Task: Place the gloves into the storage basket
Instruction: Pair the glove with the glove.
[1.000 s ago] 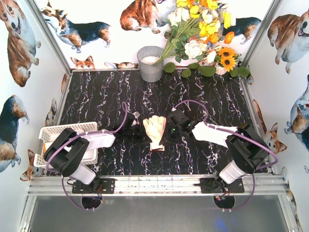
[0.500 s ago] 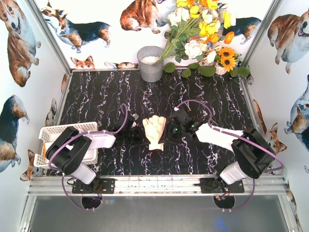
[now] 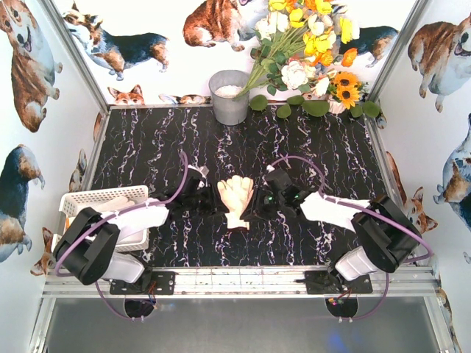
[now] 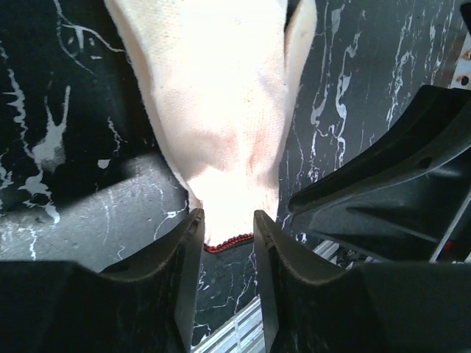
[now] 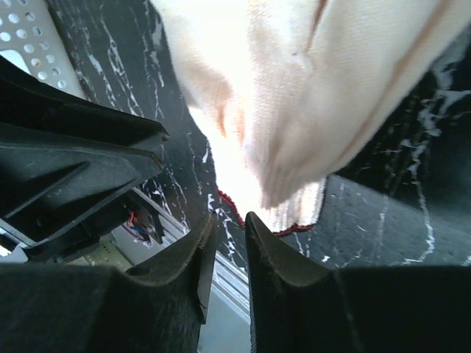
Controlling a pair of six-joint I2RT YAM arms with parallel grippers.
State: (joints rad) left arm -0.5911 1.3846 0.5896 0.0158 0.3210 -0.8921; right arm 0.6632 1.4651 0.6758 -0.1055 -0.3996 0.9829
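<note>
A cream glove [image 3: 235,197] with a red-edged cuff lies flat on the black marble table, fingers pointing away from the arms. My left gripper [image 3: 214,201] is at its left side. In the left wrist view the left gripper [image 4: 228,218] has its jaws a little apart, with the glove's cuff [image 4: 229,220] at the fingertips. My right gripper [image 3: 255,205] is at the glove's right side. In the right wrist view the right gripper [image 5: 229,218] is narrowly open, tips just short of the glove [image 5: 294,110]. The white storage basket [image 3: 73,200] stands at the left edge with another glove [image 3: 118,201] in it.
A grey metal bucket [image 3: 229,99] stands at the back centre, and a bunch of white and yellow flowers [image 3: 309,51] lies at the back right. The metal frame rail [image 3: 235,279] runs along the table's near edge. A corner of the basket [image 5: 22,37] shows in the right wrist view.
The left arm has swung its elbow out to the left, uncovering the basket, and its gripper has opened slightly. The right gripper has turned a little. The glove has shifted slightly.
</note>
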